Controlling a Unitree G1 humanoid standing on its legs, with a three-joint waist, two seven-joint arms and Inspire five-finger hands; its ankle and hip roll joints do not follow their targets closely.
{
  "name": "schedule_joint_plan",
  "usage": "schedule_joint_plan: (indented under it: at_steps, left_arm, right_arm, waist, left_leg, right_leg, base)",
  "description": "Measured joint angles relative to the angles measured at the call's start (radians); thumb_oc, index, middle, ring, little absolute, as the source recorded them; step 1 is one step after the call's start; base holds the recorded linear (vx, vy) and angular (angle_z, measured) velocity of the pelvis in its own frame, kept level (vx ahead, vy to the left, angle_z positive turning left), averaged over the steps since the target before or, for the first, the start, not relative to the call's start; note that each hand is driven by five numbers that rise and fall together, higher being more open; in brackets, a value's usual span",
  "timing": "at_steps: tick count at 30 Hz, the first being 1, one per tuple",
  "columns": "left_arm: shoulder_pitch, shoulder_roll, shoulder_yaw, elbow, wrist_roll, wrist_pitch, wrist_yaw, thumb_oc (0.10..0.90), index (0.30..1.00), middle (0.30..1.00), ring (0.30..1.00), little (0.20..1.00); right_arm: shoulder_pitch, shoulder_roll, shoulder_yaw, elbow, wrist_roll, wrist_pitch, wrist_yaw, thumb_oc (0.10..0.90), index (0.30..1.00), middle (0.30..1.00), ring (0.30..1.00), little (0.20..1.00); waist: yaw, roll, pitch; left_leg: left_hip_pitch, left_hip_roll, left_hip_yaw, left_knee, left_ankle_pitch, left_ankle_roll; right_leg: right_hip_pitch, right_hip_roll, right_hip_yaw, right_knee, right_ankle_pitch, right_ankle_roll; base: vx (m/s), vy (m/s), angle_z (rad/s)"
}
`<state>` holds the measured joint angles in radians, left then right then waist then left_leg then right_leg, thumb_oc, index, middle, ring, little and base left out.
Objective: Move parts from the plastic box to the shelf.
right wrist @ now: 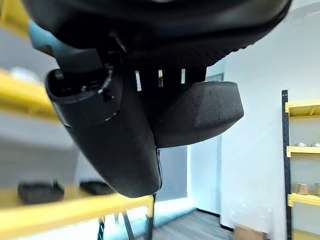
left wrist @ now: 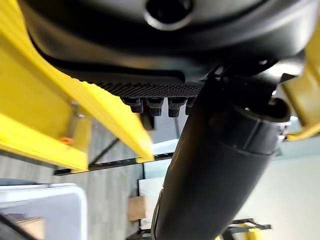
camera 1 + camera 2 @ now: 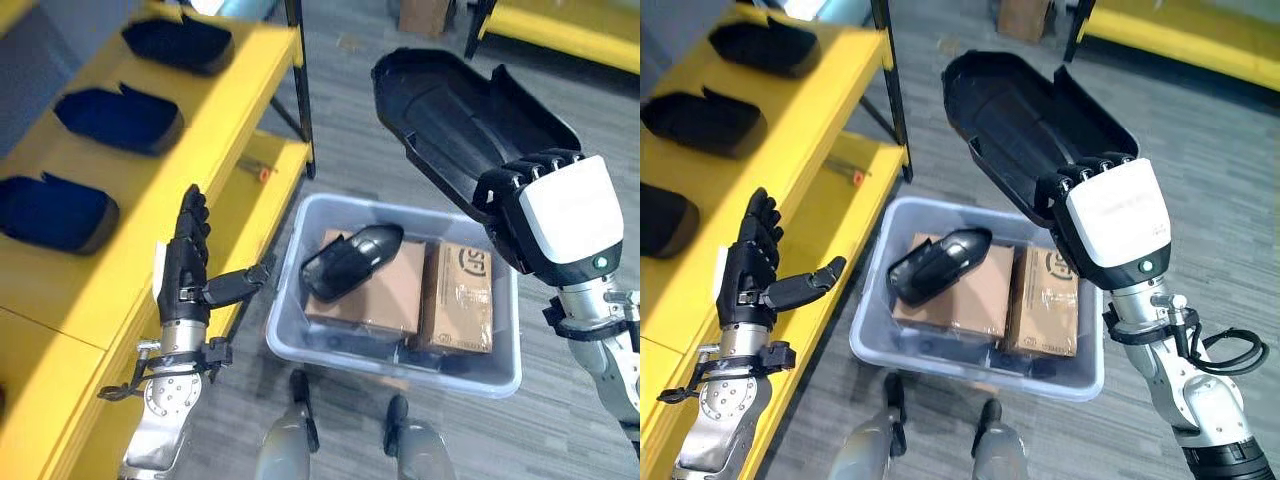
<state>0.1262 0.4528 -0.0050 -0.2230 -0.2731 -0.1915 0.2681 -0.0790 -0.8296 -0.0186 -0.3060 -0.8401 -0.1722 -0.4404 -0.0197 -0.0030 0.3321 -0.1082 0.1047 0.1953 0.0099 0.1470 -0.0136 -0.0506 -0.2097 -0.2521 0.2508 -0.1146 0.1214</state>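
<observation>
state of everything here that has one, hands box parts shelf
right hand: shut on a large black part, held up above the plastic box
left hand: open, holding nothing, beside the shelf
plastic box: open-topped, on the floor, holds a smaller black part lying on one of two cardboard boxes
yellow shelf: three dark parts lie on a middle level

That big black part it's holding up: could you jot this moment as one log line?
right hand: shut on black part, raised above plastic box | left hand: open beside shelf | another part in box
</observation>
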Motion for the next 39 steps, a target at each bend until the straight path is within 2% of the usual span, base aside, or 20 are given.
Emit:
schedule_joint_plan:
  at_steps: [6, 9, 12, 14, 15, 16, 17, 18, 19, 20, 21, 23, 24, 27, 28, 29, 30, 31, 35, 39]
  left_arm:
    - [0.07, -0.013, -0.004, 0.036, -0.039, 0.007, -0.021, 0.9, 1.0, 1.0, 1.0, 1.0]
    - [0.108, -0.055, 0.001, 0.037, -0.048, 0.015, -0.022, 0.9, 1.0, 1.0, 1.0, 1.0]
    - [0.177, -0.089, 0.002, 0.056, -0.081, 0.023, -0.021, 0.9, 1.0, 1.0, 1.0, 1.0]
    - [0.21, -0.097, 0.0, 0.06, -0.099, 0.033, -0.021, 0.9, 1.0, 1.0, 1.0, 1.0]
    - [0.233, -0.119, 0.0, 0.081, -0.117, 0.041, -0.02, 0.9, 1.0, 1.0, 1.0, 1.0]
    - [0.235, -0.126, -0.002, 0.102, -0.119, 0.043, -0.019, 0.9, 1.0, 1.0, 1.0, 1.0]
    - [0.232, -0.134, -0.003, 0.117, -0.126, 0.045, -0.02, 0.9, 1.0, 1.0, 1.0, 1.0]
    - [0.232, -0.129, -0.004, 0.121, -0.14, 0.048, -0.022, 0.9, 1.0, 1.0, 1.0, 1.0]
    - [0.23, -0.124, -0.011, 0.135, -0.149, 0.05, -0.026, 0.9, 1.0, 1.0, 1.0, 1.0]
    - [0.23, -0.122, -0.011, 0.141, -0.152, 0.053, -0.027, 0.9, 1.0, 1.0, 1.0, 1.0]
    - [0.228, -0.118, -0.011, 0.156, -0.154, 0.059, -0.033, 0.9, 1.0, 1.0, 1.0, 1.0]
    - [0.215, -0.115, -0.021, 0.169, -0.153, 0.062, -0.037, 0.9, 1.0, 1.0, 1.0, 1.0]
    - [0.203, -0.116, -0.036, 0.172, -0.153, 0.062, -0.039, 0.9, 1.0, 1.0, 1.0, 1.0]
    - [0.177, -0.115, -0.074, 0.172, -0.153, 0.061, -0.041, 0.9, 1.0, 1.0, 1.0, 1.0]
    - [0.165, -0.116, -0.09, 0.169, -0.153, 0.061, -0.04, 0.9, 1.0, 1.0, 1.0, 1.0]
    - [0.153, -0.112, -0.093, 0.168, -0.153, 0.062, -0.041, 0.9, 1.0, 1.0, 1.0, 1.0]
    - [0.14, -0.11, -0.09, 0.171, -0.154, 0.062, -0.04, 0.9, 1.0, 1.0, 1.0, 1.0]
    - [0.132, -0.112, -0.087, 0.171, -0.153, 0.062, -0.04, 0.9, 1.0, 1.0, 1.0, 1.0]
    - [0.147, -0.106, -0.062, 0.174, -0.154, 0.062, -0.039, 0.9, 1.0, 1.0, 1.0, 1.0]
    - [0.166, -0.1, -0.035, 0.172, -0.153, 0.062, -0.039, 0.9, 1.0, 1.0, 1.0, 1.0]
  right_arm:
    - [-0.04, 0.009, 0.076, 0.009, 0.149, -0.019, 0.06, 0.4, 0.3, 0.3, 0.3, 0.3]
    - [-0.041, 0.018, 0.091, 0.035, 0.178, -0.022, 0.065, 0.4, 0.3, 0.3, 0.3, 0.3]
    - [-0.047, 0.029, 0.129, 0.06, 0.208, -0.014, 0.066, 0.4, 0.3, 0.3, 0.3, 0.3]
    - [-0.047, 0.035, 0.149, 0.068, 0.217, -0.014, 0.065, 0.4, 0.3, 0.3, 0.3, 0.3]
    - [-0.045, 0.04, 0.164, 0.08, 0.217, -0.015, 0.065, 0.4, 0.3, 0.3, 0.3, 0.3]
    - [-0.046, 0.039, 0.168, 0.088, 0.218, -0.012, 0.064, 0.4, 0.3, 0.3, 0.3, 0.3]
    - [-0.046, 0.036, 0.164, 0.097, 0.218, -0.001, 0.062, 0.4, 0.3, 0.3, 0.3, 0.3]
    - [-0.047, 0.034, 0.162, 0.111, 0.218, 0.004, 0.059, 0.4, 0.3, 0.3, 0.3, 0.3]
    - [-0.043, 0.036, 0.162, 0.127, 0.218, 0.015, 0.059, 0.4, 0.3, 0.3, 0.3, 0.3]
    - [-0.041, 0.04, 0.162, 0.129, 0.218, 0.02, 0.059, 0.4, 0.3, 0.3, 0.3, 0.3]
    - [-0.04, 0.045, 0.161, 0.129, 0.218, 0.029, 0.059, 0.4, 0.3, 0.3, 0.3, 0.3]
    - [-0.029, 0.05, 0.148, 0.129, 0.218, 0.031, 0.058, 0.4, 0.3, 0.3, 0.3, 0.3]
    - [-0.026, 0.053, 0.134, 0.131, 0.218, 0.032, 0.057, 0.4, 0.3, 0.3, 0.3, 0.3]
    - [-0.019, 0.075, 0.1, 0.131, 0.223, 0.037, 0.026, 0.4, 0.3, 0.3, 0.3, 0.3]
    - [-0.019, 0.072, 0.086, 0.13, 0.225, 0.038, 0.018, 0.4, 0.3, 0.3, 0.3, 0.3]
    - [-0.019, 0.079, 0.083, 0.13, 0.225, 0.042, 0.011, 0.4, 0.3, 0.3, 0.3, 0.3]
    - [-0.018, 0.079, 0.082, 0.13, 0.224, 0.039, 0.008, 0.4, 0.3, 0.3, 0.3, 0.3]
    - [-0.019, 0.082, 0.081, 0.13, 0.225, 0.04, 0.001, 0.4, 0.3, 0.3, 0.3, 0.3]
    - [0.005, 0.121, 0.085, 0.156, 0.224, 0.031, 0.001, 0.4, 0.3, 0.3, 0.3, 0.3]
    - [0.012, 0.14, 0.084, 0.156, 0.221, 0.038, 0.0, 0.4, 0.3, 0.3, 0.3, 0.3]
  waist:
    - [-0.009, 0.031, -0.076]
    - [-0.003, 0.041, -0.087]
    - [0.018, 0.061, -0.1]
    - [0.025, 0.073, -0.105]
    - [0.031, 0.084, -0.112]
    - [0.045, 0.093, -0.116]
    - [0.041, 0.095, -0.118]
    - [0.054, 0.091, -0.118]
    - [0.052, 0.086, -0.117]
    - [0.055, 0.08, -0.119]
    - [0.056, 0.061, -0.119]
    - [0.045, 0.042, -0.118]
    - [0.049, 0.04, -0.117]
    - [0.042, 0.057, -0.123]
    - [0.019, 0.076, -0.123]
    - [0.001, 0.076, -0.122]
    - [-0.004, 0.069, -0.122]
    - [-0.002, 0.071, -0.122]
    - [0.049, 0.07, -0.12]
    - [0.049, 0.064, -0.116]
  left_leg:
    - [0.068, 0.026, 0.02, -0.016, 0.001, -0.009]
    - [0.079, 0.052, 0.017, -0.015, 0.008, -0.019]
    - [0.071, 0.088, -0.008, -0.015, 0.004, -0.033]
    - [0.06, 0.099, -0.034, -0.016, 0.002, -0.035]
    - [0.058, 0.12, -0.036, -0.034, -0.039, -0.073]
    - [0.044, 0.119, -0.029, -0.036, -0.079, -0.035]
    - [0.019, 0.147, -0.01, -0.021, -0.133, -0.019]
    - [-0.003, 0.148, 0.01, -0.002, -0.132, 0.017]
    - [-0.01, 0.152, 0.04, 0.031, -0.126, 0.014]
    - [-0.01, 0.151, 0.046, 0.048, -0.117, 0.004]
    - [-0.004, 0.153, 0.048, 0.1, -0.093, -0.033]
    - [0.018, 0.179, 0.044, 0.154, -0.072, -0.067]
    - [0.058, 0.207, 0.044, 0.163, -0.07, -0.076]
    - [0.133, 0.241, 0.052, 0.159, -0.049, -0.071]
    - [0.142, 0.239, 0.077, 0.135, -0.024, -0.078]
    - [0.144, 0.22, 0.076, 0.08, -0.032, -0.087]
    - [0.135, 0.202, 0.081, 0.044, -0.037, -0.079]
    - [0.126, 0.189, 0.091, 0.01, -0.05, -0.077]
    - [0.114, 0.153, 0.111, 0.01, -0.053, -0.087]
    - [0.109, 0.139, 0.099, 0.007, -0.051, -0.086]
  right_leg:
    - [0.044, 0.031, 0.025, -0.002, -0.006, -0.012]
    - [0.049, 0.055, 0.027, 0.012, -0.023, -0.03]
    - [0.027, 0.094, 0.014, 0.077, -0.052, -0.071]
    - [0.02, 0.11, 0.011, 0.099, -0.066, -0.084]
    - [0.018, 0.114, -0.016, 0.089, -0.072, -0.112]
    - [0.022, 0.127, -0.042, 0.088, -0.06, -0.124]
    - [0.028, 0.112, -0.113, 0.067, -0.045, -0.145]
    - [0.022, 0.097, -0.157, 0.081, -0.051, -0.163]
    - [0.027, 0.079, -0.196, 0.085, -0.06, -0.18]
    - [0.026, 0.066, -0.212, 0.086, -0.058, -0.183]
    - [0.025, 0.035, -0.243, 0.076, -0.051, -0.186]
    - [0.036, 0.01, -0.28, 0.048, -0.032, -0.178]
    - [0.04, -0.006, -0.307, 0.04, -0.029, -0.179]
    - [0.029, -0.039, -0.361, 0.069, -0.02, -0.155]
    - [0.021, -0.043, -0.386, 0.097, -0.026, -0.133]
    - [0.0, -0.054, -0.37, 0.132, -0.036, -0.111]
    - [-0.023, -0.068, -0.341, 0.145, -0.043, -0.095]
    - [-0.043, -0.085, -0.338, 0.16, -0.043, -0.083]
    - [-0.06, -0.107, -0.275, 0.161, -0.031, -0.064]
    - [-0.043, -0.116, -0.292, 0.134, -0.004, -0.046]
  base:
    - [-0.07, -0.207, -0.14]
    - [-0.12, -0.244, 0.0]
    - [-0.15, -0.235, 0.02]
    - [-0.14, -0.107, 0.18]
    - [-0.18, -0.122, 0.53]
    - [-0.23, -0.172, 1.0]
    - [-0.14, -0.109, 1.14]
    - [-0.19, -0.126, 1.37]
    - [-0.14, -0.04, 0.93]
    - [-0.16, -0.015, 0.92]
    - [-0.1, 0.002, 0.68]
    - [-0.04, 0.041, 0.9]
    - [-0.07, 0.097, 0.9]
    - [-0.05, 0.112, 0.77]
    - [0.0, 0.185, 1.14]
    - [0.04, 0.227, 1.22]
    - [0.06, 0.273, 1.14]
    - [0.06, 0.15, 0.7]
    - [0.08, 0.179, 0.16]
    - [0.06, 0.184, 0.13]
